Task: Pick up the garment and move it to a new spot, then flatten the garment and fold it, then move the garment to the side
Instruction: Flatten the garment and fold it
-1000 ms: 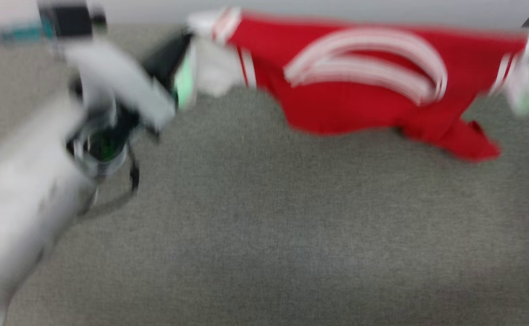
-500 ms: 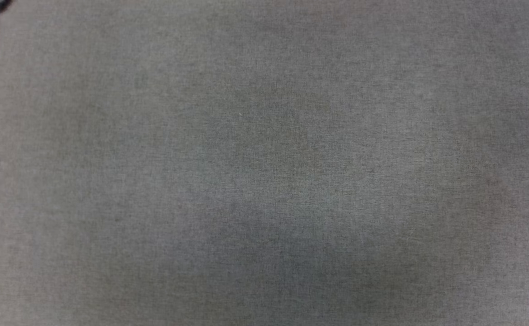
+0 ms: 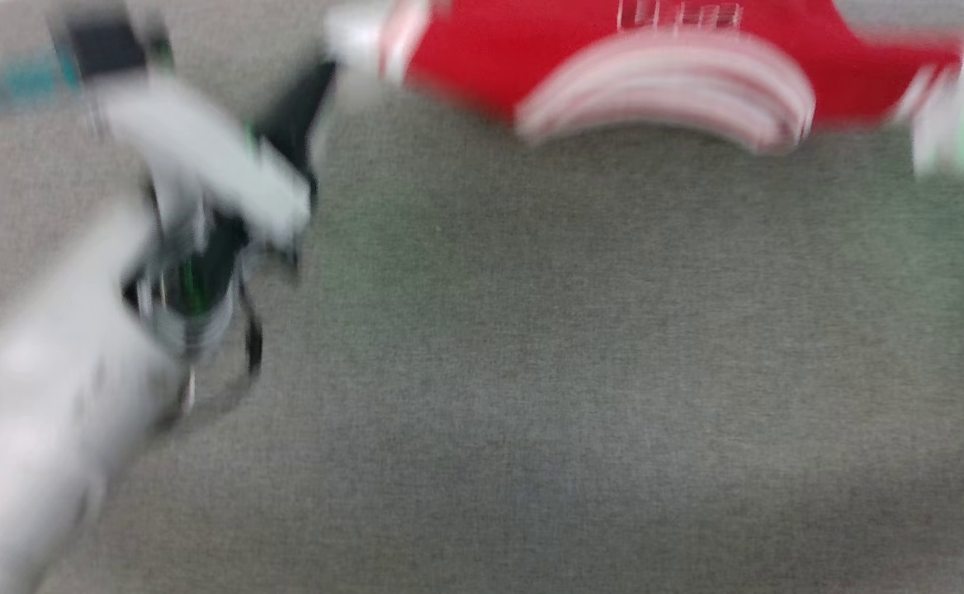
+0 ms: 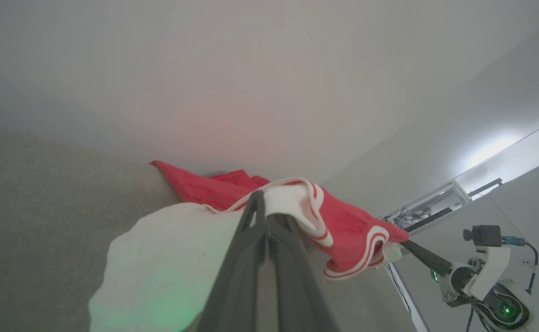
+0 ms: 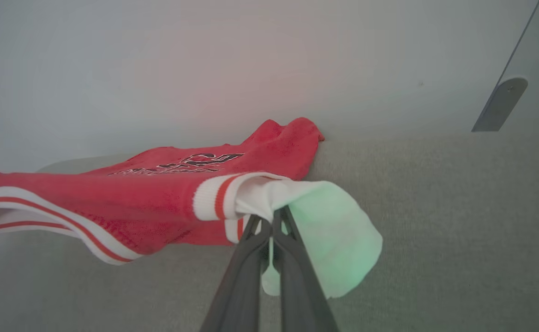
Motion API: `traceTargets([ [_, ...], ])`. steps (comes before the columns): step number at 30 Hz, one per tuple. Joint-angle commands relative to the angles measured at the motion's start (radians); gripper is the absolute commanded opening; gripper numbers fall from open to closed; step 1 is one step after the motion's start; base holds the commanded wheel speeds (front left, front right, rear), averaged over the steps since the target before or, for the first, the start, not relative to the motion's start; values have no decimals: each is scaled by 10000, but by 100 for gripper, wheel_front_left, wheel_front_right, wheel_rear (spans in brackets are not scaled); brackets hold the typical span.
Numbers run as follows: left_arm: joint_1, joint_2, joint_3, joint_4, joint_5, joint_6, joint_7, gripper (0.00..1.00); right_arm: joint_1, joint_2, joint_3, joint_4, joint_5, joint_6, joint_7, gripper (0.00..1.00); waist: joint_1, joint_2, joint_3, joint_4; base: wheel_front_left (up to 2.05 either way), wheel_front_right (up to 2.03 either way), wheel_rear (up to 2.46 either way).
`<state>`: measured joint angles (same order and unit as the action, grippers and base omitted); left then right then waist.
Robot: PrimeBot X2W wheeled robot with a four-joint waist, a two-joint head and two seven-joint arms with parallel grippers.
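The garment (image 3: 482, 58), a red jersey with white sleeves and striped trim, is stretched between my two grippers at the far edge of the grey surface, and this view is blurred. My left gripper (image 3: 329, 78) is shut on one white sleeve (image 4: 182, 258), its fingers (image 4: 246, 258) pinched together at the striped cuff. My right gripper (image 5: 272, 216) is shut on the other white sleeve (image 5: 329, 230). The red body (image 5: 135, 193) sags between them, with black lettering (image 5: 195, 161) facing up. The right gripper (image 4: 403, 244) also appears past the garment (image 4: 343, 226) in the left wrist view.
A grey fabric surface (image 3: 531, 371) spreads out in front of the garment. A pale wall (image 5: 251, 60) rises directly behind it. A grey bracket (image 5: 498, 103) stands on the wall at the far right. My pale left forearm (image 3: 53, 412) crosses the lower left.
My arms swung the garment out of the head view, leaving bare grey fabric, and brought it back. The garment now sits higher in the picture, its red body no longer hanging toward me, lettering visible beyond the collar.
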<state>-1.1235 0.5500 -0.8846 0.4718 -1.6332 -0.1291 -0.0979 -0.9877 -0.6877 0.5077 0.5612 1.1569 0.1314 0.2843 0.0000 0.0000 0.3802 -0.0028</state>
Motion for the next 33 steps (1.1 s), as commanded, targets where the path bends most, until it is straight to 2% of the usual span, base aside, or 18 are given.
traceTargets([
  [1,787,357,-28,-535,-183,-21,-71,0,731,-325,-110,-374,270,-14,154,0,0,0,-179,-116,0,0,0],
  [6,3176,1794,-395,-2644,-272,-22,-196,0,3062,-1314,-430,-1808,857,-14,665,0,0,0,-551,-165,0,0,0],
  [11,4710,3087,-745,-4442,-234,-8,-147,0,4991,-2142,-769,-3358,1222,-14,1321,0,0,0,-936,-95,0,0,0],
  [17,6019,4358,-1136,-6072,-170,2,-205,0,7313,-3125,-1410,-5146,1542,-14,1917,0,0,0,-1414,27,0,0,0],
  [23,6984,5330,-1354,-7554,-136,317,-632,0,9624,-3886,-2321,-6795,2037,-14,2217,0,0,0,-1580,153,0,0,0],
  [25,7179,5544,-1431,-7860,-58,507,-706,0,10293,-4035,-2723,-7117,2097,-14,2123,0,0,0,-1546,191,0,0,0],
  [28,7332,5573,-1571,-8031,75,731,-702,0,10973,-3990,-3242,-7433,2044,-14,2028,0,0,0,-1459,223,0,0,0],
  [30,7275,5387,-1717,-7861,265,909,-541,0,11210,-3836,-3455,-7493,1940,-14,2108,0,0,0,-1389,241,0,0,0],
  [33,6998,4748,-2059,-7327,558,991,-47,0,11199,-3496,-3371,-7417,1793,-14,2512,0,0,0,-1276,273,0,0,0],
])
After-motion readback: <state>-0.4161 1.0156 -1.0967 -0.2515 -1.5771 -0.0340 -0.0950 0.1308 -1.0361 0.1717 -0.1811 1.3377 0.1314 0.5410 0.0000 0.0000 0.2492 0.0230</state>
